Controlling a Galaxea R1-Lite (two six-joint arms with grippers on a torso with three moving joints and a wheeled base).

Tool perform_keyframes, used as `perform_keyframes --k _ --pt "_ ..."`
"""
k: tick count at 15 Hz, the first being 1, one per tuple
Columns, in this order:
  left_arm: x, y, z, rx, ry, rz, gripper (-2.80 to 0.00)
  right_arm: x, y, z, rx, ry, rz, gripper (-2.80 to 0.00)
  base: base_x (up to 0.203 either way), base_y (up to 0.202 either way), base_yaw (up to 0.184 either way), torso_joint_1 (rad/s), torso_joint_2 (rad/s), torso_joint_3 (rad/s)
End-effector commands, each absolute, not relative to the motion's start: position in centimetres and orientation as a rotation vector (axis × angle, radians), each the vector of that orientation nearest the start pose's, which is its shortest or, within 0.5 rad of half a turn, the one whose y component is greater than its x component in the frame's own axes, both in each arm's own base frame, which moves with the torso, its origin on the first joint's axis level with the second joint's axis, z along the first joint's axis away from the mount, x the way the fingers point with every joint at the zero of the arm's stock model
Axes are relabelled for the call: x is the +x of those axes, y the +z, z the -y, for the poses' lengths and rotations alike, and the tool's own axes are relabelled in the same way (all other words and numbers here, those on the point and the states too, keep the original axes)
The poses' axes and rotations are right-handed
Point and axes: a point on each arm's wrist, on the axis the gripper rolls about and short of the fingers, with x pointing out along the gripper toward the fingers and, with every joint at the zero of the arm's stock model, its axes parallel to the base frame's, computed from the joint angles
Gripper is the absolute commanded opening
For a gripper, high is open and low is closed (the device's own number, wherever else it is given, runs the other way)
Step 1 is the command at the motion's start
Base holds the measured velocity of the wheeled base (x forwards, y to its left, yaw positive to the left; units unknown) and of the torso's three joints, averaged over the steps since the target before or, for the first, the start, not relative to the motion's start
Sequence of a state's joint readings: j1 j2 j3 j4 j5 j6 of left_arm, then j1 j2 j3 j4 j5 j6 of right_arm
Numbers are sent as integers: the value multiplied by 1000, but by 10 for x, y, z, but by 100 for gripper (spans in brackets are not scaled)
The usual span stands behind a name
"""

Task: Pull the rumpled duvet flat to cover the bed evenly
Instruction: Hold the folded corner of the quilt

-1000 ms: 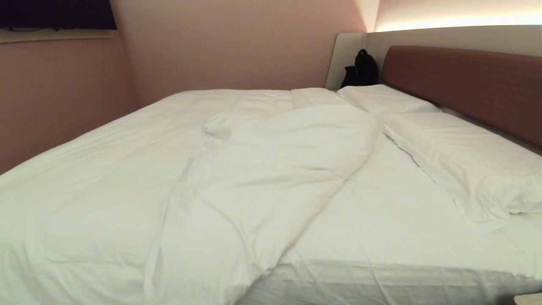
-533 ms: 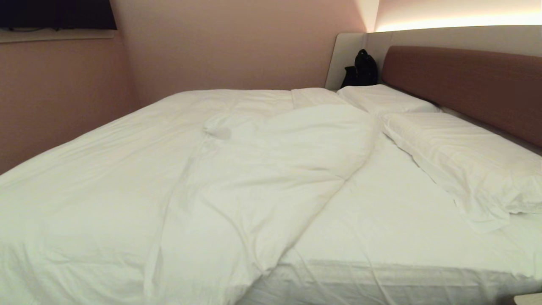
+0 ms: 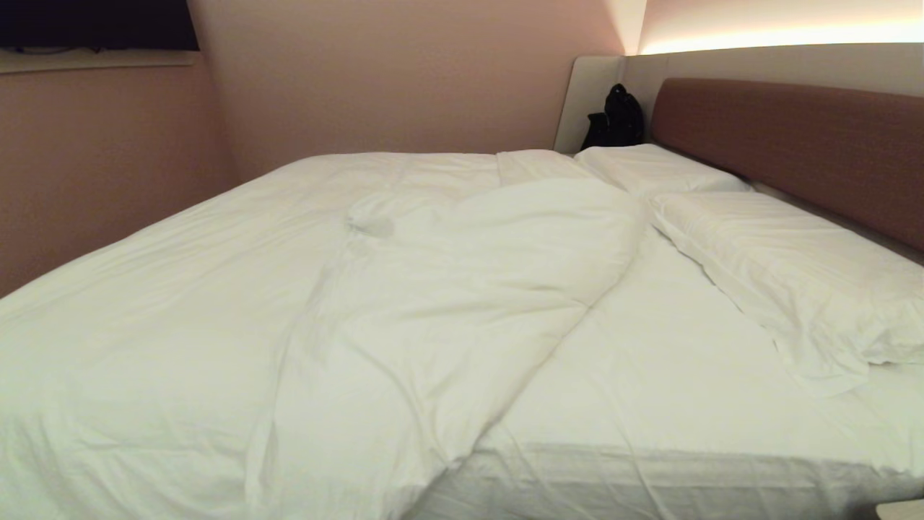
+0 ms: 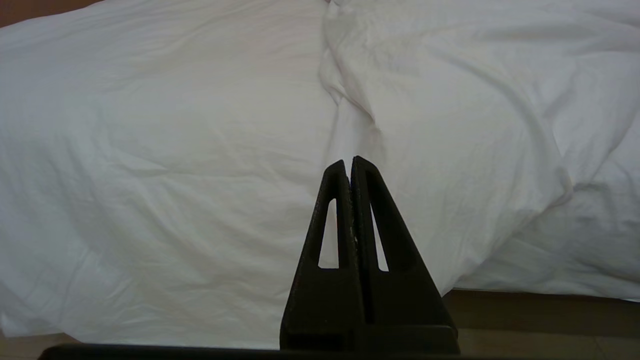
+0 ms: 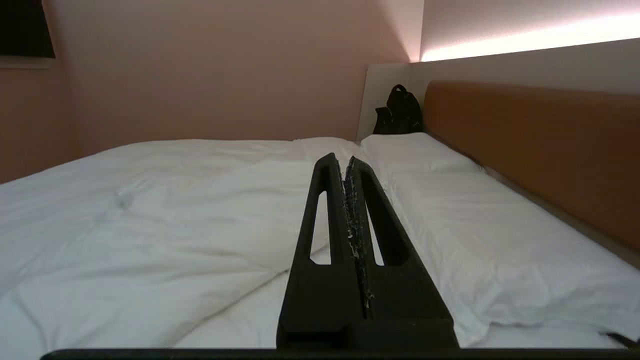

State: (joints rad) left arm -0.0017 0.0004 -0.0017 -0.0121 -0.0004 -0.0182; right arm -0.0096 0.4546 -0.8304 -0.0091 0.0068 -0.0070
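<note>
The white duvet [image 3: 447,289] lies rumpled over the left and middle of the bed. Its near right corner is folded back in a diagonal, baring the fitted sheet [image 3: 671,361]. Neither gripper shows in the head view. In the left wrist view my left gripper [image 4: 348,162] is shut and empty, pointing at the duvet [image 4: 175,150] where it hangs over the bed's near side. In the right wrist view my right gripper [image 5: 342,160] is shut and empty, held level above the bed's near edge. It faces across the duvet [image 5: 200,220] towards the far wall.
Two white pillows [image 3: 779,267] [image 3: 650,170] lie along the reddish-brown headboard [image 3: 794,144] on the right. A black bag [image 3: 615,115] stands in the far corner. A pink wall [image 3: 108,159] runs close along the bed's left side.
</note>
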Motion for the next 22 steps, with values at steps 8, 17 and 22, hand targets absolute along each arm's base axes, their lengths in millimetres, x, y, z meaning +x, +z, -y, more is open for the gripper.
perform_keyframes --k 8,17,22 --pt "-23 77 0 -18 -2 14 -280 105 410 0 149 24 253 -280 0 0 0 0 0 0" --pt "-23 77 0 -18 -2 14 -280 227 412 -26 291 130 55 -280 0 0 0 0 0 0" --pt "-23 77 0 -18 -2 14 -280 276 391 -44 318 180 -39 -280 0 0 0 0 0 0"
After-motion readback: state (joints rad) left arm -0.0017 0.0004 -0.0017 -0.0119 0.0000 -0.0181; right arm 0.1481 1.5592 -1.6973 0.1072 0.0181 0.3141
